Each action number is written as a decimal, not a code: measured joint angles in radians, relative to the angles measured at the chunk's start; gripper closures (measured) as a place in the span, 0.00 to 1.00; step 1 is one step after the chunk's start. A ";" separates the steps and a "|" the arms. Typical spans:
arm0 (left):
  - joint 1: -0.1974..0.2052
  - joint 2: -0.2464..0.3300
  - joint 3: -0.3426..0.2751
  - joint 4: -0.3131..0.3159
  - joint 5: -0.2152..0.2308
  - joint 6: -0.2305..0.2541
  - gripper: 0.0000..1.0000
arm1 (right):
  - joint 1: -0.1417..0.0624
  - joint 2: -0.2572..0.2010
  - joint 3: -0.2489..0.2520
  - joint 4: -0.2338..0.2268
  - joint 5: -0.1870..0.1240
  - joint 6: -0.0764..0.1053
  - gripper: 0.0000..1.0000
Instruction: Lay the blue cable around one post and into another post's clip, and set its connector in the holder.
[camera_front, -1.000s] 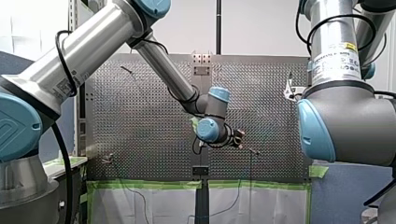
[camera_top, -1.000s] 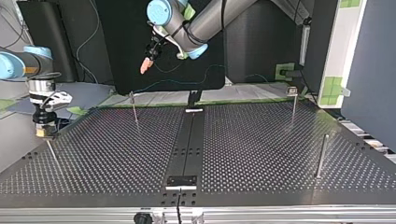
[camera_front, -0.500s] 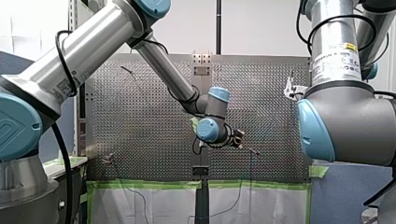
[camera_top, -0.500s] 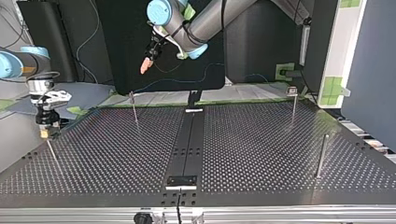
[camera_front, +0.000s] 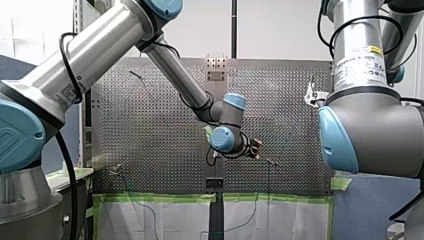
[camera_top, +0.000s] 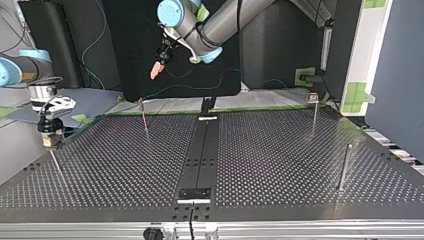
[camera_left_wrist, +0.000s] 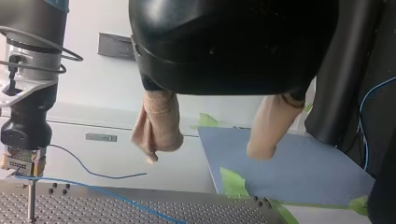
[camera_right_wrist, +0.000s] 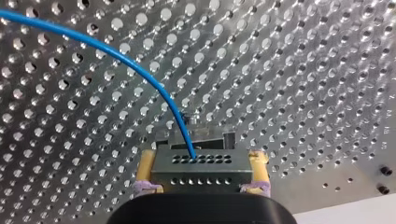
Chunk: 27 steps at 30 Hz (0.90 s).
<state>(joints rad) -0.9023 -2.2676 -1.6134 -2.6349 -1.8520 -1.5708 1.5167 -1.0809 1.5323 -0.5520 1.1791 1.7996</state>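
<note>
Right wrist view has the detail: my right pincer (camera_right_wrist: 203, 157) clamps the grey connector (camera_right_wrist: 201, 170) between yellow pads, and the blue cable (camera_right_wrist: 126, 60) arcs out of it over the perforated desk (camera_right_wrist: 303, 70). The top view shows only that pincer low at nine o'clock, just over a thin post (camera_top: 56, 166). Left wrist view: my left pincer (camera_left_wrist: 205, 151) hangs with beige pads spread wide, nothing between them.
</note>
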 joint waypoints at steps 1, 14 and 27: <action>0.000 0.000 0.000 0.000 0.000 -0.001 0.01 | 0.000 0.000 -0.002 0.007 0.002 -0.003 1.00; 0.000 0.000 0.000 0.002 0.000 -0.006 0.01 | -0.003 0.000 -0.026 0.037 0.005 -0.010 1.00; 0.000 0.000 0.000 0.008 0.004 -0.015 0.01 | 0.000 0.001 -0.029 0.052 0.004 -0.011 1.00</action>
<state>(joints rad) -0.9023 -2.2677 -1.6134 -2.6274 -1.8482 -1.5860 1.5171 -1.0794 1.5029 -0.5000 1.1833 1.7889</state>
